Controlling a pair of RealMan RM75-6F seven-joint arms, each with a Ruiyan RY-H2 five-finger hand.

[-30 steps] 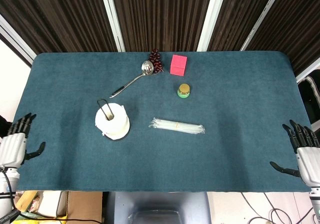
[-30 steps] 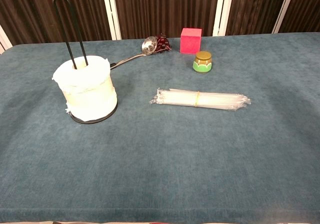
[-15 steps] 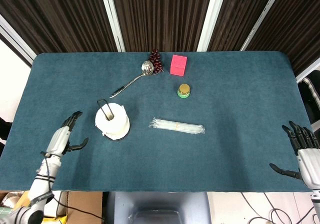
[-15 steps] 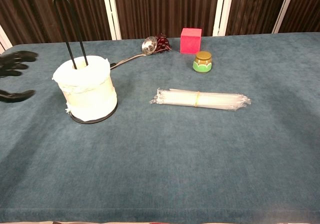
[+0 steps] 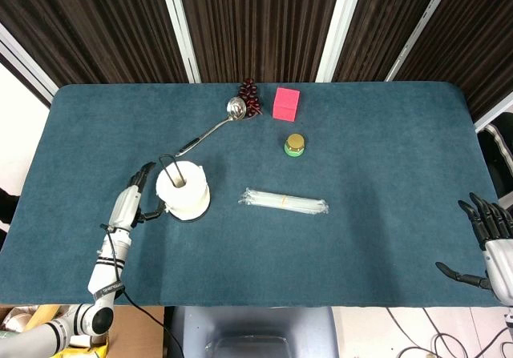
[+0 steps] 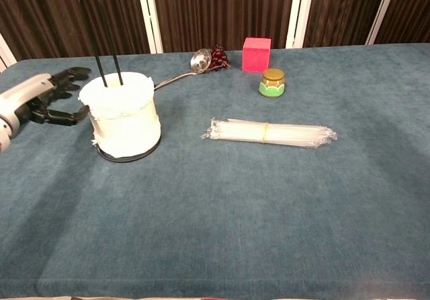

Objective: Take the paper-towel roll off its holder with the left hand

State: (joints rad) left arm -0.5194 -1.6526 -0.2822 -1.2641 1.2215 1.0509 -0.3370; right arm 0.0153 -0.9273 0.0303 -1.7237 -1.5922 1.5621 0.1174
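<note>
The paper-towel roll (image 6: 124,119), left of frame centre on its wire holder (image 6: 101,35), appears light, soft and crushable, so the left robot hand (image 6: 47,102), fingers spread and grasping nothing, should wrap its mid-height wall gently.

My head view looks steeply down from high up on the whole tabletop (image 5: 385,150). My chest view sits low at the near edge, facing the curtains. Both share the middle of the tabletop.
</note>
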